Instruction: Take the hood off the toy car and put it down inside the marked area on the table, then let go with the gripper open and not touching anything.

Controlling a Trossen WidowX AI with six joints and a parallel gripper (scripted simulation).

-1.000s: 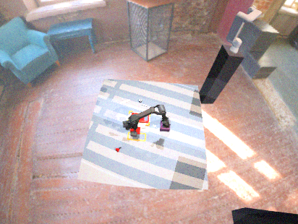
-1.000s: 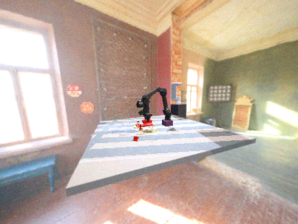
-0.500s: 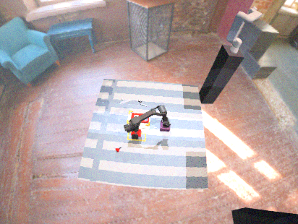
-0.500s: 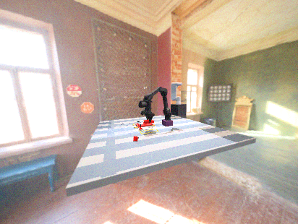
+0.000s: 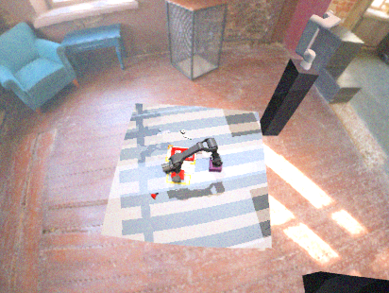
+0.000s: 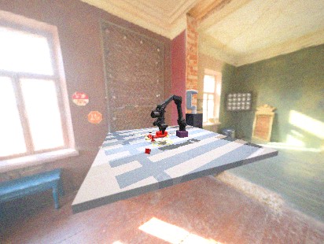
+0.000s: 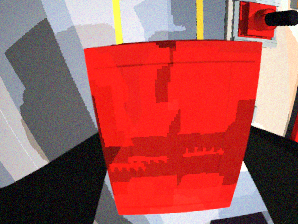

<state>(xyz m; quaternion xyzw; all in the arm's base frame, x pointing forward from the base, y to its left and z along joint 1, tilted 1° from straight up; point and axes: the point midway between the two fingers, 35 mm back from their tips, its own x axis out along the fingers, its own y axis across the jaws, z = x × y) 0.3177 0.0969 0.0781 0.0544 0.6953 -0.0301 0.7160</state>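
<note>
My gripper (image 5: 177, 176) (image 7: 173, 135) is shut on the red hood (image 7: 175, 110), with a black finger against each side of it in the wrist view. The hood also shows as a red patch (image 5: 177, 174) under the gripper in the top view. It appears over the marked area, a yellow outline (image 5: 184, 183) (image 7: 200, 22). Two yellow lines run under the hood's far edge in the wrist view. How high the hood hangs is too small to tell. The red toy car (image 5: 191, 156) is behind the gripper, partly hidden by the arm.
A small red block with a black peg (image 7: 257, 21) lies right of the yellow lines in the wrist view. Another small red piece (image 5: 154, 196) (image 6: 148, 150) lies on the table to the front left. The arm's purple base (image 5: 215, 167) (image 6: 182, 134) stands to the right.
</note>
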